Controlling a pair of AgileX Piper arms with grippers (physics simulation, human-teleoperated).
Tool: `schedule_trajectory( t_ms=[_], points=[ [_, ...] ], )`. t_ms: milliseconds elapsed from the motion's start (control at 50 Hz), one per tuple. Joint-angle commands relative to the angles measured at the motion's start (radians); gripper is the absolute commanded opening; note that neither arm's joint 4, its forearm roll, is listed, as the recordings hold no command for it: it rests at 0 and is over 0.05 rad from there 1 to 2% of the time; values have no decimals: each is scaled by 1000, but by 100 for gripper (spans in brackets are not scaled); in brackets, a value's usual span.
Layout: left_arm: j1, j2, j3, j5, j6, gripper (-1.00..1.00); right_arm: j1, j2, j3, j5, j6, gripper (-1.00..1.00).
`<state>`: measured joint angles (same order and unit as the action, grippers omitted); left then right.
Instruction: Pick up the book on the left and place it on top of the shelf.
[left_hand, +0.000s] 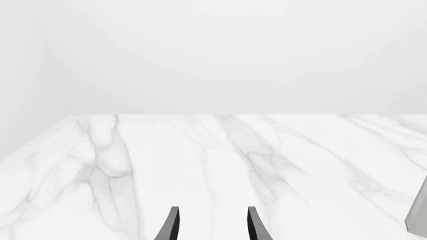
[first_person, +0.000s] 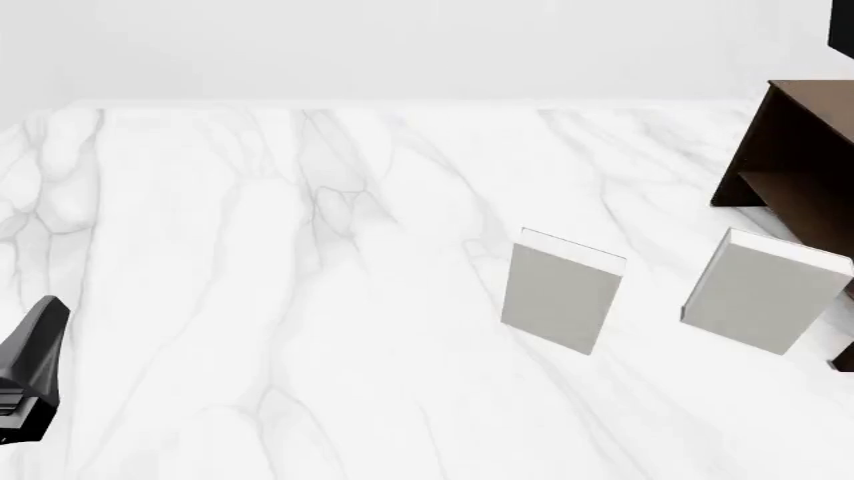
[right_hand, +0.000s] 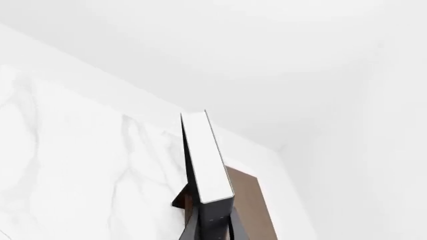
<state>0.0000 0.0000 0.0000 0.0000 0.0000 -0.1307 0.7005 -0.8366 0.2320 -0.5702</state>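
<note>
In the right wrist view my right gripper (right_hand: 213, 227) is shut on the black book (right_hand: 205, 160), which shows its white page edges. The book is held edge-on, above the dark brown shelf (right_hand: 252, 205), whose flat top lies just behind and below it. In the front view the shelf (first_person: 801, 150) stands at the far right. A dark sliver (first_person: 843, 35) shows above it at the frame edge; I cannot tell what it is. My left gripper (left_hand: 213, 225) is open and empty, low over the marble table (left_hand: 200, 165) at the near left (first_person: 38, 345).
Two light grey books stand upright on the table right of centre, one in the middle right (first_person: 563, 290) and one next to the shelf (first_person: 763, 292). A grey edge (left_hand: 417, 215) of one of them shows in the left wrist view.
</note>
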Motion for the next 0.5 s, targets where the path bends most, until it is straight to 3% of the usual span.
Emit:
schedule_trajectory(
  t_ms=[20,500],
  points=[
    [0,0,0,0,0,100,-58,-13,-14,-6,22,-100],
    [0,0,0,0,0,100,-180,-21,4,-6,-5,-100]
  ],
)
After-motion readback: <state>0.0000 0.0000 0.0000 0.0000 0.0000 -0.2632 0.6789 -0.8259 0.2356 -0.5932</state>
